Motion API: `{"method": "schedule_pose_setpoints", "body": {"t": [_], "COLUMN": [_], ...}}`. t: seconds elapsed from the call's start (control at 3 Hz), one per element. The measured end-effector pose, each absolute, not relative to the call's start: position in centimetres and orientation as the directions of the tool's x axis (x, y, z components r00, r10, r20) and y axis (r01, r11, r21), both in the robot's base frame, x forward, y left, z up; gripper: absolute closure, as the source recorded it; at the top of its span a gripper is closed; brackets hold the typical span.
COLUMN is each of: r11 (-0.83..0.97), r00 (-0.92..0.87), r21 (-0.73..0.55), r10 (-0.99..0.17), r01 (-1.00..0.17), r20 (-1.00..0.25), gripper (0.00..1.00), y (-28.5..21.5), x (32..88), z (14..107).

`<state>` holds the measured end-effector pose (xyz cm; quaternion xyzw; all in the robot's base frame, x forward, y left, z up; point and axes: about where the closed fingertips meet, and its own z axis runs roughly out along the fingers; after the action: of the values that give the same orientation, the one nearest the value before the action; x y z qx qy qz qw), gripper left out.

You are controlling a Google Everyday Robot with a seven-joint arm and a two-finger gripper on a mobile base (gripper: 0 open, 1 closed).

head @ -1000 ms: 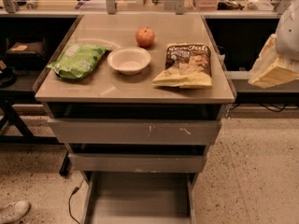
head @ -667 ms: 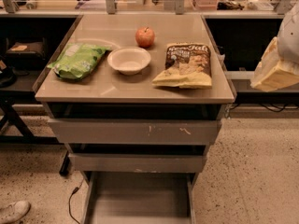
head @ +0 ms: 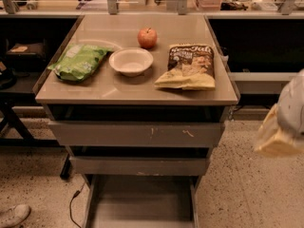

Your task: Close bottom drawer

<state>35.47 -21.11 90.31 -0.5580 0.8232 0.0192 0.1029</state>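
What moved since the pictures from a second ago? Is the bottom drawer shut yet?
The gripper, at the right edge of the view, has dropped lower beside the cabinet and is not touching it. The bottom drawer is still pulled out. The apple, bowl, green bag and chip bag stayed put.

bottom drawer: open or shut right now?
Open. The bottom drawer sticks out past the middle drawer front above, its flat tray floor exposed. The gripper hangs at the view's right edge, not touching it.
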Motion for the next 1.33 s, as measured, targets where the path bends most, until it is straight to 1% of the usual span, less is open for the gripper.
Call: {"method": "schedule_pose_setpoints", "body": {"t": [0.33, 0.67, 1.0, 1.33], "r11": [0.414, 0.415, 0.415, 0.440], "r00": [-0.416, -0.429, -0.429, -0.472], "r21": [0.051, 0.116, 0.116, 0.206], "r10": [-0.888, -0.891, -0.891, -0.869], "r01": [-0.909, -0.902, -0.902, -0.874], "r20": [-0.194, -0.150, -0.150, -0.147], "gripper": [1.00, 1.00, 1.00, 1.00], "y": [-20.3, -20.6, -20.6, -20.5], "x": [31.9, 29.6, 29.6, 28.2], "z": [83.1, 80.0, 80.0, 75.1]}}
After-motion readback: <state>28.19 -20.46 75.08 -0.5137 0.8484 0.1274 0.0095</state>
